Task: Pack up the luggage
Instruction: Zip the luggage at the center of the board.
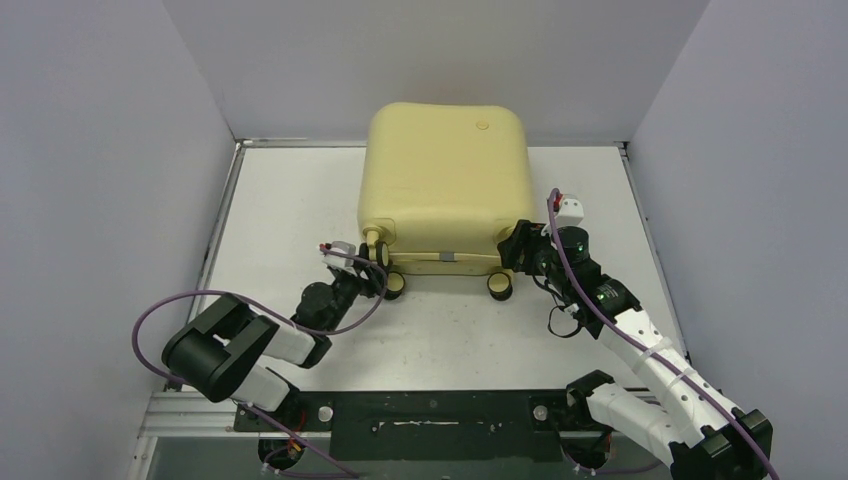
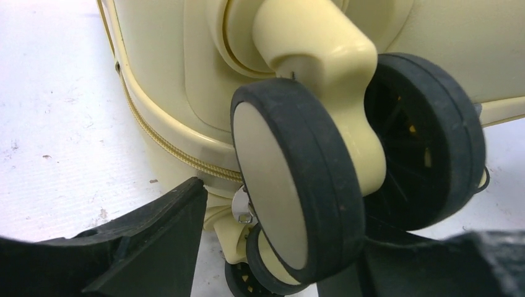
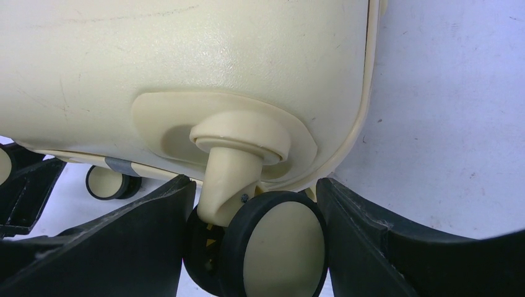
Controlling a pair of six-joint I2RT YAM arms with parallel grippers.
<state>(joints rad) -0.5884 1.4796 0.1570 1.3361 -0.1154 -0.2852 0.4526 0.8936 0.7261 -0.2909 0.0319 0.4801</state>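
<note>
Yellow hard-shell luggage [image 1: 445,185] lies flat and shut mid-table [image 1: 290,200], wheel end toward the arms. Left gripper [image 1: 372,275] and right gripper [image 1: 520,250] each sit at a near corner caster.

Left wrist: jaws open, straddling the left caster [image 2: 291,179]. There's a clear gap on one side and the other finger is tucked under the tyre. Zip line looks closed.

Right wrist: fingers flank the right caster [image 3: 275,244], tight to both sides. Can't tell if they're actually clamped.

My read: the arms are repositioning the case by its wheels. Next move needs a firm squeeze on both casters and synced arm motion, since they swivel and roll.
</note>
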